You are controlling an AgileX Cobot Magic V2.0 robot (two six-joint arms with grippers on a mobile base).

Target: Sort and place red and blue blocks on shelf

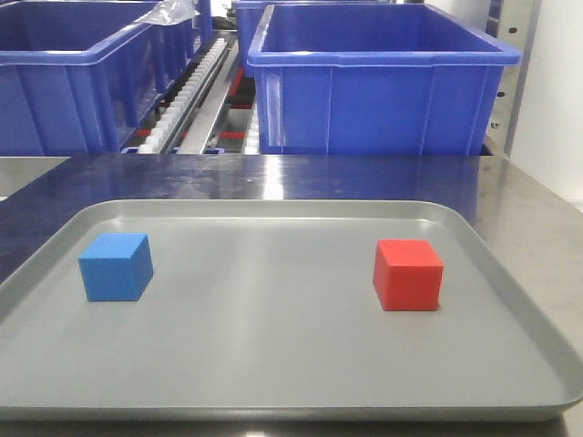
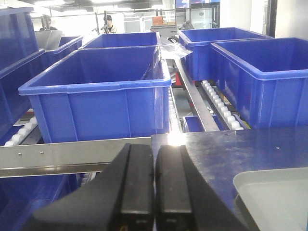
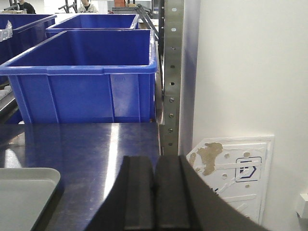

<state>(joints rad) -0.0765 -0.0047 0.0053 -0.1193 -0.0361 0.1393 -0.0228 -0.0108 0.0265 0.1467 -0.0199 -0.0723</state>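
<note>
**Two cubes on the tray, both pincers empty**

Steel tabletop (image 1: 273, 177) carries a grey rimmed tray (image 1: 273, 364), and behind it we see the shelf (image 1: 187, 96) with its white roller track running between large blue bins (image 1: 378, 91). On the tray the blue block (image 1: 116, 266) sits at the left and the red block (image 1: 407, 274) at the right. They are well apart, each resting flat and clear of the rim.

We judge both cubes to be light and matte, possibly foam-like, so they should not slip, though a hard squeeze could dent them. Their faces are plain and flat, so we would take each one across two opposite side faces, coming down from above with the fingers square to the cube. The smooth tray floor may let a cube slide if it is nudged off-centre.

Only a sliver of the blue block shows in the wrist views. The left gripper (image 2: 154, 192) has its fingers pressed together with nothing between them, hanging just beside the tray's corner. The right gripper (image 3: 154, 192) is likewise closed on nothing, near the opposite corner.
</note>
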